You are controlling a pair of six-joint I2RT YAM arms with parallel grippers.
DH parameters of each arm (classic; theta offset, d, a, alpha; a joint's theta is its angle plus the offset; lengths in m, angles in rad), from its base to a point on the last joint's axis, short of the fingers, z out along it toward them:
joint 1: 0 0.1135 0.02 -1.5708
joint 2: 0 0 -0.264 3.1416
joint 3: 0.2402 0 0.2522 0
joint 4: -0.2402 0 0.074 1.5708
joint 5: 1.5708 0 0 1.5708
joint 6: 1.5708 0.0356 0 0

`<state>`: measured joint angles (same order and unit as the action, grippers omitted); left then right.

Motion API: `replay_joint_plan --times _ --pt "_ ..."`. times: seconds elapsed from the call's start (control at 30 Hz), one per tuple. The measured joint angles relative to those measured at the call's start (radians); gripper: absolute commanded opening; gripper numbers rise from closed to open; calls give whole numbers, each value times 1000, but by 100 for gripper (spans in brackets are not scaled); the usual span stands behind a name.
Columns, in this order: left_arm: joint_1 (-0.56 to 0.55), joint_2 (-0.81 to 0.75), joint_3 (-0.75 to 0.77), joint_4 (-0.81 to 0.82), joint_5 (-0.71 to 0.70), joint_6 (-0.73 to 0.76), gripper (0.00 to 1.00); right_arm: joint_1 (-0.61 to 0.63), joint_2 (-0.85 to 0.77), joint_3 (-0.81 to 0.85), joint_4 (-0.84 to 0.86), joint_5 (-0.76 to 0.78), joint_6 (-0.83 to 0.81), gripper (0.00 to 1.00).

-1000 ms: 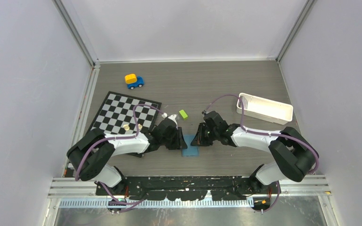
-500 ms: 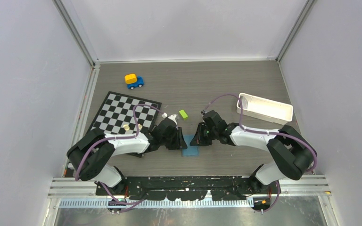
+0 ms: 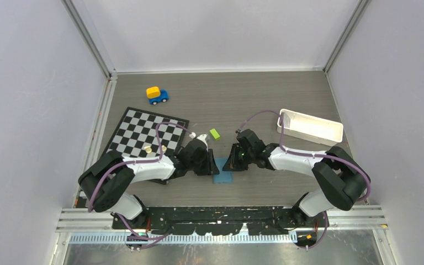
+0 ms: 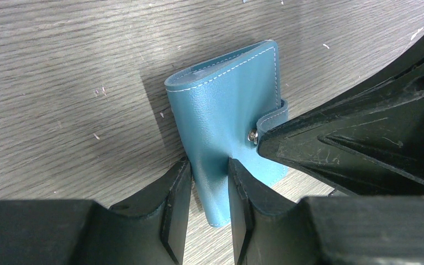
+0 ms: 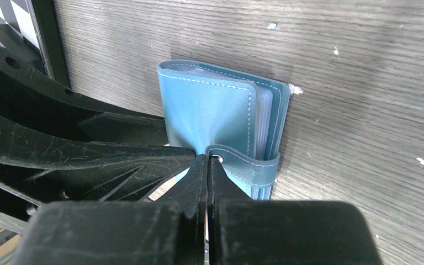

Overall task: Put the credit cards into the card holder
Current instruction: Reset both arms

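teal-blue leather card holder (image 4: 221,105) lies closed on the grey wood-grain table (image 4: 61,83), left gripper (image 4: 207,210) part-closed clamping its edge, right gripper (image 5: 207,165) pinched shut on its snap strap (image 5: 248,165), which should peel up gently.

The top camera hangs above and behind the arms, tilted down. It is far enough back to take in the whole worktop (image 3: 265,94), with the arm bases along the bottom of its frame. Each wrist camera rides just behind its own hand and looks along the fingers, very close to the wood: the left hand (image 4: 208,165) rises from bottom centre, the right hand (image 5: 205,160) likewise. All three views share the card holder (image 3: 222,178), and each wrist view catches the opposite hand.
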<state>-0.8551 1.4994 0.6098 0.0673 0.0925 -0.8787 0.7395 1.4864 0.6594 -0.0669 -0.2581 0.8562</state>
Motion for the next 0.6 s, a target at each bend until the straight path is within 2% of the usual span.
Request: replay_joint_plan --times 0.6 --pt "0 0 0 -1 -2 0 32 1 53 90 -127 25 22 1"
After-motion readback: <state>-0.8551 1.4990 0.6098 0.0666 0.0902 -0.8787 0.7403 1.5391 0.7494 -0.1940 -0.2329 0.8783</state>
